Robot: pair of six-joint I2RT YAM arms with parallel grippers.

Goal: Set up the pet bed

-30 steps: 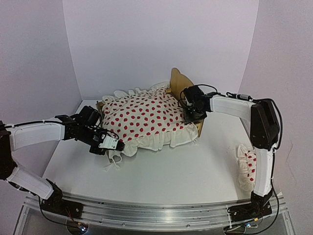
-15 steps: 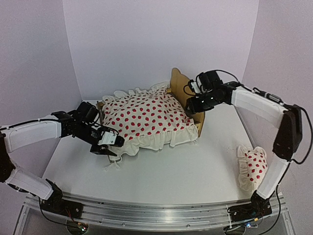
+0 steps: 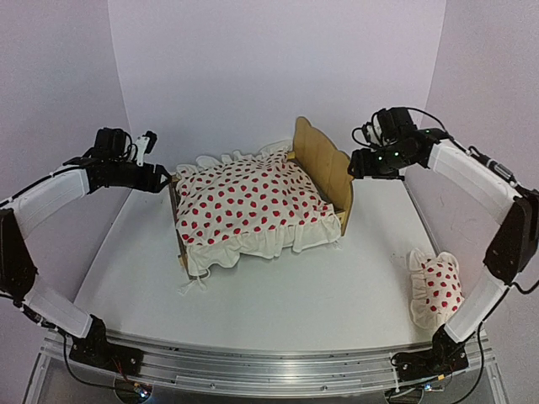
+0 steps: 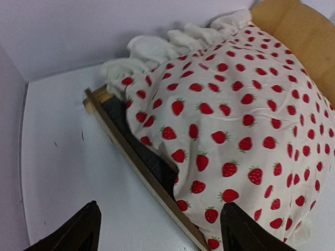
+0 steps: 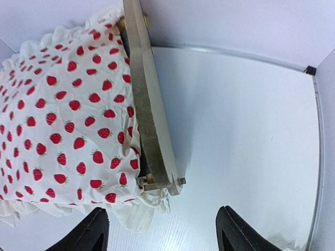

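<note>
The pet bed (image 3: pixel 324 168) stands at the back middle of the table, its plywood headboard (image 5: pixel 146 99) upright on the right and its low footboard (image 4: pixel 141 167) on the left. A white strawberry-dotted ruffled duvet (image 3: pixel 248 202) lies spread over it and hangs over the front side. My left gripper (image 3: pixel 157 174) hovers open beyond the footboard end, with nothing between its fingers (image 4: pixel 86 230). My right gripper (image 3: pixel 360 164) hovers open to the right of the headboard, also holding nothing. Dark fabric shows under the duvet (image 4: pixel 235 104) at the footboard.
A small strawberry-dotted pillow (image 3: pixel 436 286) lies on the table at the front right, beside the right arm's base. White walls close in the table at the left, back and right. A metal rail (image 3: pixel 269 366) runs along the near edge.
The left gripper let go of the duvet's front-left corner, opened and rose back to the left. The right gripper opened, lifted off the bed and moved right of the headboard.
</note>
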